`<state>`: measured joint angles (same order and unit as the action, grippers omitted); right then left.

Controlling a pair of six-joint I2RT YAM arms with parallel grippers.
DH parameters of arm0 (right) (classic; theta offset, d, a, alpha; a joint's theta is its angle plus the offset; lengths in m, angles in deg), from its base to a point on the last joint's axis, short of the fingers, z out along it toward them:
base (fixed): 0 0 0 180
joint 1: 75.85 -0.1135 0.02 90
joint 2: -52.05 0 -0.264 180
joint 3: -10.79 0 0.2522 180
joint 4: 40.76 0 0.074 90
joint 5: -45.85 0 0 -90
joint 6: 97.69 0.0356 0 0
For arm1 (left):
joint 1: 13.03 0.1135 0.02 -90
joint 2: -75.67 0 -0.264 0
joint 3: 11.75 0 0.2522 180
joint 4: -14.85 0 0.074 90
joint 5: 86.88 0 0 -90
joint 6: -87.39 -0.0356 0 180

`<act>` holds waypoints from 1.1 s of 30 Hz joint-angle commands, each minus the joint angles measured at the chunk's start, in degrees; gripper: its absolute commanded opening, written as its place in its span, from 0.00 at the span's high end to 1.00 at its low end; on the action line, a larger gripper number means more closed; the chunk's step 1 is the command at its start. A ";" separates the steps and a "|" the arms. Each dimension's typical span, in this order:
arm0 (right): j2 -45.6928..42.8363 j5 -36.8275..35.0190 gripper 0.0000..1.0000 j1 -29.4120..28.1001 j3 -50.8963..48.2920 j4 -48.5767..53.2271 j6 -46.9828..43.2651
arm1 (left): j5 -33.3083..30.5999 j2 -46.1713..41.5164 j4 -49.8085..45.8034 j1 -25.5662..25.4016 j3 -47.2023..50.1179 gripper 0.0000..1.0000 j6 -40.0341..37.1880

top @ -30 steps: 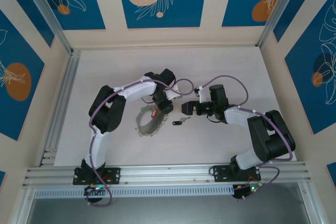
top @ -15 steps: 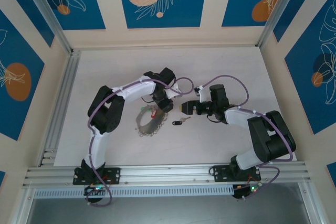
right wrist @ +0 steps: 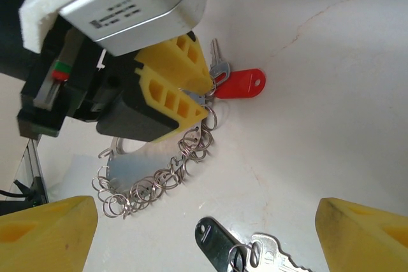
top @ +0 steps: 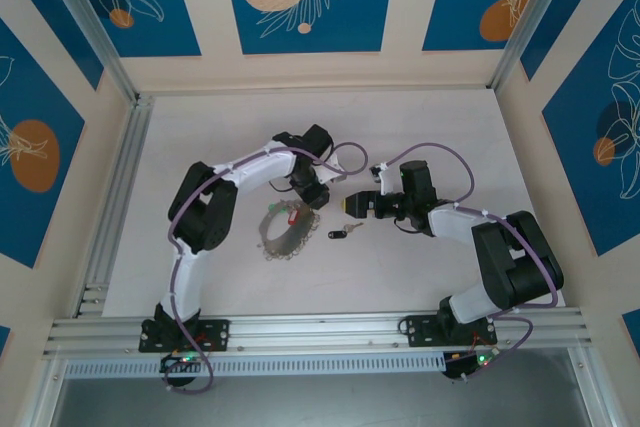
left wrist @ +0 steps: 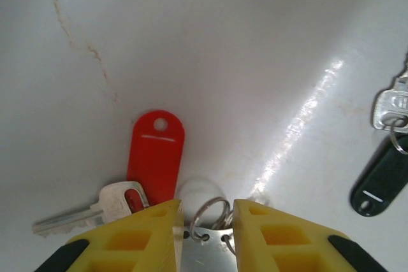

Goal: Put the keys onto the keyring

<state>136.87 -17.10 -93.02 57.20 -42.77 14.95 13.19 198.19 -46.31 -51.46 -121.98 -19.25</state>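
Two arms meet at the middle of the table (top: 450,137), open surface on every side. The left gripper (left wrist: 207,230), jaws narrower than a second ago, straddles the one keyring (top: 280,235) by its red tag (left wrist: 156,151); a firm pinch cannot be told. The right gripper (top: 352,205) gapes wide near the loose key (right wrist: 215,241), unmoved just right of the ring.

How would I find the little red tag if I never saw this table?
On the white table, find the left gripper with yellow fingers gripping the keyring fringed with silvery loops. The red tag lies flat just beyond those fingers, beside a silver key. Its bright red colour sets it apart; the tag on the loose key is black.
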 commanded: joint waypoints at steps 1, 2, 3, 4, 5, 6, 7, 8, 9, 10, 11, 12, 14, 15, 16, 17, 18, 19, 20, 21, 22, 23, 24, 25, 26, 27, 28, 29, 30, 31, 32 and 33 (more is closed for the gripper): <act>-1.36 1.24 0.11 0.23 -0.88 0.04 0.37 | -0.74 1.44 -2.04 0.37 -1.58 0.74 -0.67; -1.25 1.23 0.11 0.27 -0.90 -0.03 0.32 | -0.88 1.62 -2.16 0.32 -1.53 0.74 -0.80; -1.17 1.25 0.11 0.31 -0.83 -0.05 0.33 | -1.14 1.76 -2.38 0.36 -1.47 0.74 -0.97; -1.20 1.26 0.11 0.34 -0.75 -0.05 0.35 | -1.47 1.83 -2.52 0.34 -1.41 0.74 -1.09; -1.21 1.26 0.11 0.31 -0.67 -0.05 0.33 | -1.70 1.89 -2.61 0.29 -1.16 0.74 -1.21; -1.21 1.25 0.11 0.33 -0.65 -0.05 0.36 | -1.80 1.76 -2.77 0.27 -0.93 0.74 -1.24; -1.18 1.25 0.11 0.34 -0.66 -0.14 0.27 | -1.73 1.63 -2.87 0.25 -0.66 0.74 -1.29; -1.23 1.25 0.11 0.35 -0.70 -0.13 0.29 | -1.51 1.44 -2.88 0.29 -0.35 0.74 -1.29; -1.15 1.24 0.11 0.37 -0.66 -0.10 0.23 | -1.16 1.10 -2.75 0.29 0.19 0.74 -1.29; -1.11 1.25 0.11 0.39 -0.65 -0.06 0.15 | -0.93 0.94 -2.78 0.21 0.58 0.74 -1.30; -1.12 1.32 0.11 0.38 -0.65 -0.08 0.19 | -0.92 0.88 -2.87 0.14 0.80 0.74 -1.38; -1.06 1.26 0.11 0.49 -0.68 -0.05 0.19 | -1.09 0.87 -2.88 0.06 1.25 0.74 -1.48; -1.22 1.30 0.11 0.58 -0.67 -0.06 0.12 | -1.70 1.13 -2.94 0.10 1.76 0.73 -1.66; -1.35 1.32 0.11 0.63 -0.65 -0.05 0.04 | -1.72 1.21 -2.87 0.10 1.85 0.73 -1.64; -1.46 1.30 0.11 0.64 -0.69 0.02 0.13 | -1.44 1.33 -2.87 0.08 1.73 0.73 -1.70; -1.52 1.30 0.11 0.70 -0.75 0.10 0.06 | -1.29 1.40 -2.83 0.00 1.72 0.72 -1.67; -1.72 1.25 0.11 0.78 -0.79 0.20 -0.04 | -1.19 1.49 -2.88 -0.06 1.58 0.72 -1.69; -1.83 1.27 0.11 0.73 -0.86 0.34 -0.04 | -1.35 1.62 -2.96 0.00 1.52 0.72 -1.64; -2.02 1.25 0.11 0.81 -0.89 0.43 -0.11 | -1.57 1.58 -3.20 -0.05 1.50 0.72 -1.72; -2.28 1.13 0.11 0.90 -0.92 0.55 -0.22 | -1.78 1.49 -3.23 -0.15 1.70 0.72 -1.74; -2.46 1.03 0.11 0.95 -1.00 0.65 -0.15 | -1.85 1.35 -3.23 -0.24 2.04 0.72 -1.81; -2.54 0.99 0.11 1.06 -1.02 0.73 -0.30 | -2.04 1.17 -3.23 -0.39 2.31 0.73 -1.82; -2.48 0.99 0.11 1.14 -1.00 0.74 -0.39 | -2.44 0.93 -3.23 -0.53 2.71 0.73 -1.81; -2.54 1.10 0.11 1.21 -0.94 0.74 -0.36 | -2.82 0.64 -3.10 -0.64 2.97 0.74 -1.81; -2.48 1.14 0.11 1.27 -0.97 0.74 -0.47 | -3.15 0.53 -3.13 -0.69 3.20 0.74 -1.81; -2.40 1.16 0.10 1.33 -0.85 0.74 -0.48 | -3.38 0.44 -3.27 -0.84 3.30 0.75 -1.81; -2.45 1.24 0.11 1.36 -0.78 0.74 -0.53 | -3.39 0.36 -3.44 -0.82 3.39 0.75 -1.82; -2.42 1.24 0.11 1.41 -0.66 0.74 -0.57 | -3.39 0.28 -3.41 -0.87 3.54 0.76 -1.74; -2.45 1.25 0.11 1.43 -0.66 0.74 -0.57 | -3.31 0.11 -3.34 -0.92 3.72 0.76 -1.67; -2.55 1.16 0.11 1.48 -0.65 0.74 -0.60 | -3.13 -0.06 -3.40 -0.89 3.80 0.78 -1.64; -2.62 1.10 0.11 1.44 -0.73 0.74 -0.60 | -2.89 -0.16 -3.36 -1.01 3.74 0.80 -1.48; -2.72 1.09 0.11 1.59 -0.80 0.74 -0.59 | -2.41 -0.39 -3.40 -0.97 3.75 0.80 -1.38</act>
<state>135.40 -17.10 -91.86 56.78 -42.77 14.88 10.48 198.97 -47.75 -51.99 -119.38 -19.71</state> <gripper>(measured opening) 0.894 0.201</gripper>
